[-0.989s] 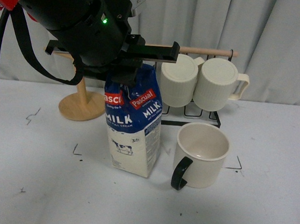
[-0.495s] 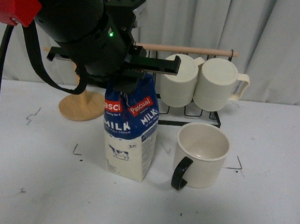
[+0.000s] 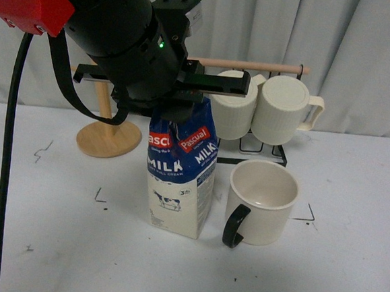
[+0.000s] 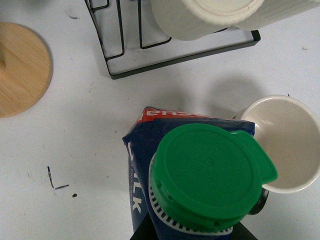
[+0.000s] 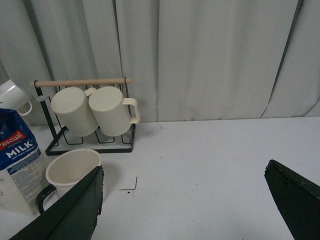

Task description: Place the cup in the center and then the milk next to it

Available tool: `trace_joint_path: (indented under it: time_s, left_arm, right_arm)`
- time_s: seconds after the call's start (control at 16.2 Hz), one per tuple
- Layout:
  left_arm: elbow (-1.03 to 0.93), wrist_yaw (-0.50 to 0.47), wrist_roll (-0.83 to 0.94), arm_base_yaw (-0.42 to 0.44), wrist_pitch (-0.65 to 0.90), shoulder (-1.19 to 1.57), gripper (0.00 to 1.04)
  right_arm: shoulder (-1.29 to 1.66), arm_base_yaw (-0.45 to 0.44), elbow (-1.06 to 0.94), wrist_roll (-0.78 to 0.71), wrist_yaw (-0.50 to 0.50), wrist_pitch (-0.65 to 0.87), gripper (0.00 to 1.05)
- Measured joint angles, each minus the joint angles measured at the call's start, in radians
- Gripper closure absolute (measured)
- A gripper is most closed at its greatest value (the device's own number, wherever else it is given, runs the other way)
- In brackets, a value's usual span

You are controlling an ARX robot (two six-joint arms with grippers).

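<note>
The milk (image 3: 179, 178), a blue and cream gable-top carton with a green cap (image 4: 210, 175), stands upright just left of the cup (image 3: 261, 202), with a narrow gap between them. The cup is a wide cream mug with a black loop handle that points toward the front, and it sits inside the corner marks on the table. My left gripper (image 3: 179, 111) is shut on the top of the milk from above. My right gripper (image 5: 185, 210) is open and empty, high over the table right of the cup (image 5: 70, 170) and the milk (image 5: 17, 160).
A black wire rack (image 3: 275, 152) with a wooden bar holds two ribbed cream mugs (image 3: 252, 110) behind the cup. A round wooden stand base (image 3: 104, 139) lies at the back left. A small white mug (image 5: 12, 97) hangs at the left. A grey curtain closes the back.
My left arm has carried the milk a little to the right, closer to the cup, and slightly lower. The cup and the rack have not moved.
</note>
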Motion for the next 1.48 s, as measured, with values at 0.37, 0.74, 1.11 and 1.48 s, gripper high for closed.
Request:
trace_joint_path:
  time_s: [0.37, 0.74, 1.11, 1.48]
  left_arm:
    - [0.028, 0.034, -0.043, 0.002, 0.015, -0.003, 0.57]
    - [-0.042, 0.127, -0.145, 0.098, 0.146, -0.267, 0.07]
    - [-0.549, -0.105, 0.098, 0.309, 0.652, -0.781, 0.43]
    - [-0.985, -0.033, 0.172, 0.375, 0.823, -1.011, 1.03]
  right_arm:
    - [0.000, 0.000, 0.000, 0.000, 0.000, 0.000, 0.06]
    - [0.000, 0.000, 0.000, 0.000, 0.000, 0.000, 0.06]
    - [0.000, 0.000, 0.000, 0.000, 0.000, 0.000, 0.06]
    - [0.000, 0.000, 0.000, 0.000, 0.000, 0.000, 0.06]
